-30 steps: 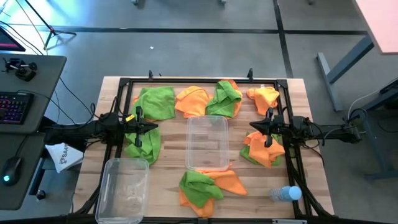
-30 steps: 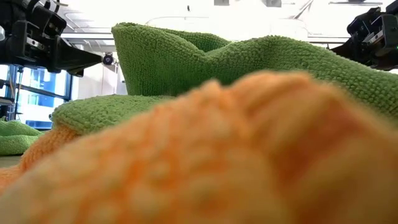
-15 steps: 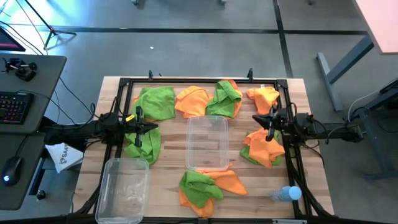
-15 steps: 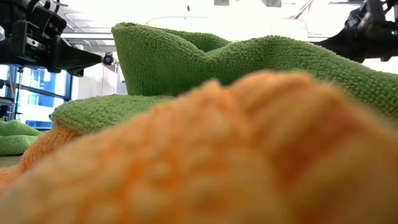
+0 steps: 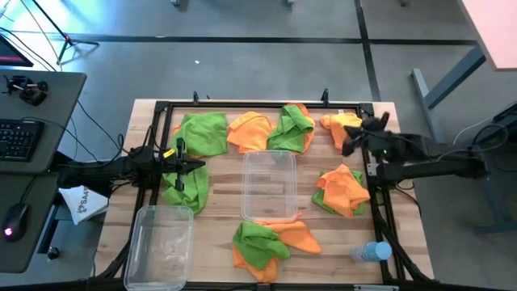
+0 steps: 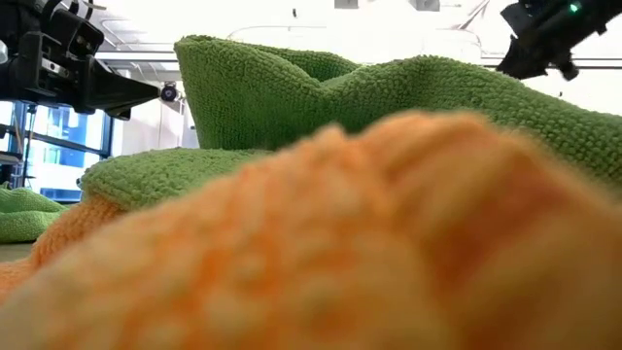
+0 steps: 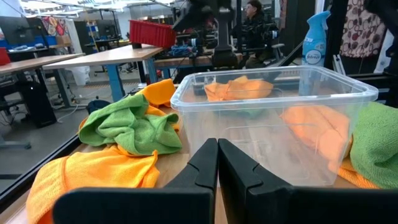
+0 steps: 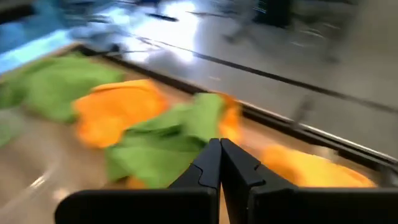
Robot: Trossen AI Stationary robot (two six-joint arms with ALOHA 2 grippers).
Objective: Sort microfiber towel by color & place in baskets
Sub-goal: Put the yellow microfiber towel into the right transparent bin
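Nothing is sorted yet — both clear bins look empty and every towel lies loose on the surface.

At the near-left corner one bin (image 5: 157, 245) hangs partly over the surface (image 5: 218, 226) edge, with bare wood around it. Just beyond it the left gripper (image 5: 199, 166) hovers with its jaws closed on nothing, above a green towel (image 5: 187, 187); another green towel (image 5: 202, 132) lies at the far left, close to the black frame (image 5: 242, 105).

In the middle stands the second bin (image 5: 270, 186), ringed by cloth: an orange towel (image 5: 249, 131) and a green-and-orange heap (image 5: 292, 127) on its far side, a green-and-orange pile (image 5: 266, 240) touching its near end. The open lanes are the strips of wood on either side of it.

On the right, the right gripper (image 5: 349, 146) is over the far-right area beside an orange towel (image 5: 342, 124), jaws closed and empty; nearer lies a mixed orange-and-green pile (image 5: 342, 191). A water bottle (image 5: 370, 252) rests at the near-right corner by the frame rail — something to steer clear of. All the sorting remains.
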